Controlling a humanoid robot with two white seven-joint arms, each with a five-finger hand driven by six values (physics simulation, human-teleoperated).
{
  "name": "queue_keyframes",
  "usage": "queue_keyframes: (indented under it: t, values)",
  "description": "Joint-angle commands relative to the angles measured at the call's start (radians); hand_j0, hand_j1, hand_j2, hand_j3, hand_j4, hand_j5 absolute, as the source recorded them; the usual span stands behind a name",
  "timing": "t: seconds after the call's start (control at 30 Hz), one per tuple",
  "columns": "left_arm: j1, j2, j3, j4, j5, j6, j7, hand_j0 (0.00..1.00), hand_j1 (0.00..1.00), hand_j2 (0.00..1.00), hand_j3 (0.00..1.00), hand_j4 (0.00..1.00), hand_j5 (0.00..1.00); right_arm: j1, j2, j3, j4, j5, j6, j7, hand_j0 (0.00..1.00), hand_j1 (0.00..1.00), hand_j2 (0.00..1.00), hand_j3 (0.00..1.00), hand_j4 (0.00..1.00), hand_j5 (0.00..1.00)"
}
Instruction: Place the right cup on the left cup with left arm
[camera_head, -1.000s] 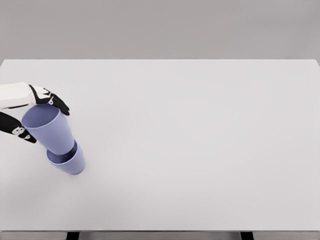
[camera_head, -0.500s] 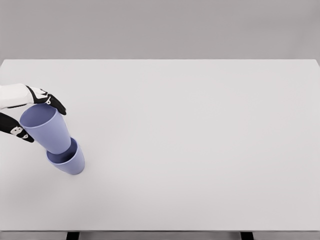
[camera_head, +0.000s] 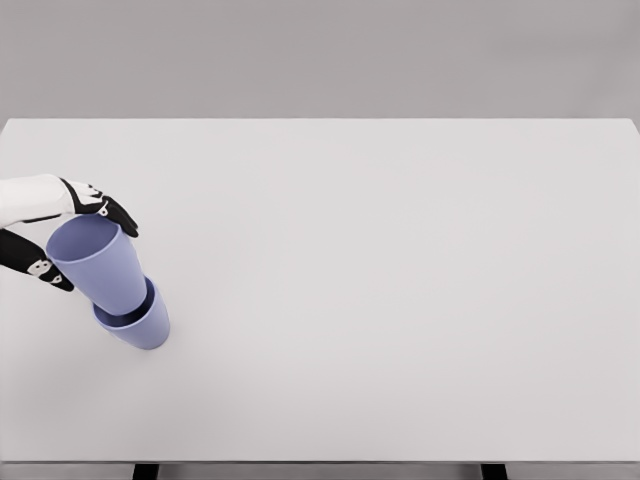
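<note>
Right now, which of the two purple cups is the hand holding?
The upper cup, upright, its base inside the lower cup. The left hand grips its rim; the lower one stands untouched on the table.

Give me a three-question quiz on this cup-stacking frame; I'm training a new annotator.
1. True or false: the upper cup sits upright in the lower cup.
2. Which hand is at the upper cup's rim? A) left B) right
3. The cups stand near the table's ____ edge.

Key: 1 true, it is upright; 2 A, the left hand; 3 left.
</note>
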Motion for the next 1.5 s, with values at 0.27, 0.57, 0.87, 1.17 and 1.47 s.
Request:
queue_keyframes:
  t: [0.27,0.57,0.87,1.17,1.47]
  values:
    - [0.002,-0.021,0.004,0.009,0.000,0.003,-0.002,0.67,0.67,0.67,0.67,0.67,0.67,0.000,0.000,0.000,0.000,0.000,0.000,0.000,1.00,1.00,1.00,1.00,1.00,1.00]
    - [0.017,-0.036,0.004,0.048,-0.017,0.003,-0.001,0.68,0.68,0.68,0.68,0.68,0.68,0.000,0.000,0.000,0.000,0.000,0.000,0.000,1.00,1.00,1.00,1.00,1.00,1.00]
    - [0.129,-0.039,0.119,0.053,-0.017,0.003,0.006,1.00,1.00,1.00,1.00,1.00,1.00,0.000,0.000,0.000,0.000,0.000,0.000,0.000,1.00,1.00,1.00,1.00,1.00,1.00]
    - [0.146,-0.024,0.153,0.048,-0.017,0.003,0.006,1.00,1.00,1.00,1.00,1.00,1.00,0.000,0.000,0.000,0.000,0.000,0.000,0.000,1.00,1.00,1.00,1.00,1.00,1.00]
    - [0.117,-0.135,0.383,-0.017,-0.001,0.003,-0.002,1.00,1.00,1.00,1.00,1.00,1.00,0.000,0.000,0.000,0.000,0.000,0.000,0.000,1.00,1.00,1.00,1.00,1.00,1.00]
